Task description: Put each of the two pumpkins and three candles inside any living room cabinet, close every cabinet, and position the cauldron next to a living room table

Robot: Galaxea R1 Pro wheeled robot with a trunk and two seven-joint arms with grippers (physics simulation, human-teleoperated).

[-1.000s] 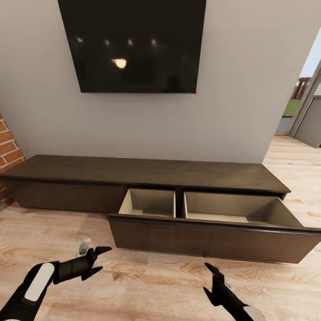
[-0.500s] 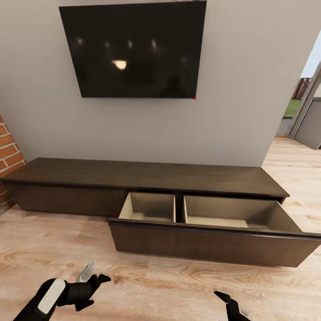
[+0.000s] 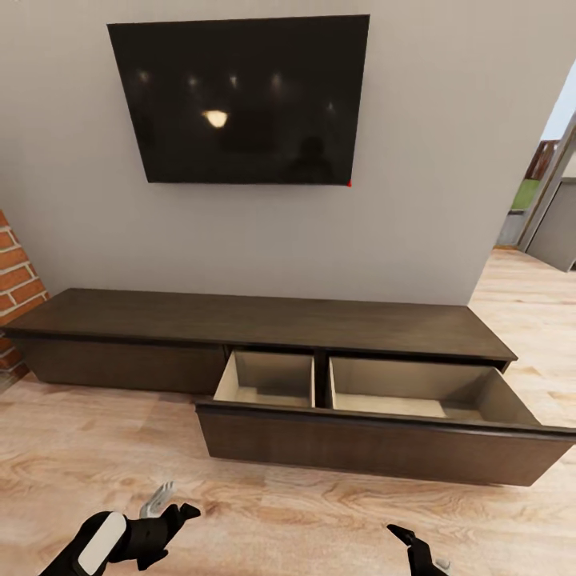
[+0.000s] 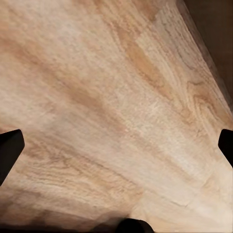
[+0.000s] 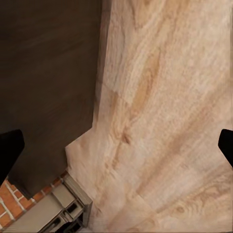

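Observation:
The long low dark-brown cabinet [image 3: 264, 320] stands against the grey wall. Its wide drawer [image 3: 384, 436] is pulled out, and both beige compartments inside are empty. My left gripper [image 3: 176, 528] hangs open over the wood floor, short of the drawer's left end; its wrist view shows nothing between the fingers [image 4: 9, 150]. My right gripper [image 3: 412, 548] sits at the picture's lower edge in front of the drawer, open, with bare floor between its fingers [image 5: 10, 148]. The pumpkins, candles and cauldron are out of view.
A black TV [image 3: 240, 100] hangs on the wall above the cabinet. A brick wall [image 3: 16, 272] borders the cabinet's left end. An open doorway [image 3: 544, 208] lies at the right. Wood floor [image 3: 304, 512] spreads in front of the drawer.
The head view has tilted up, so the whole scene sits lower in the picture. Both grippers have dropped toward the bottom edge. The drawer stays open as before.

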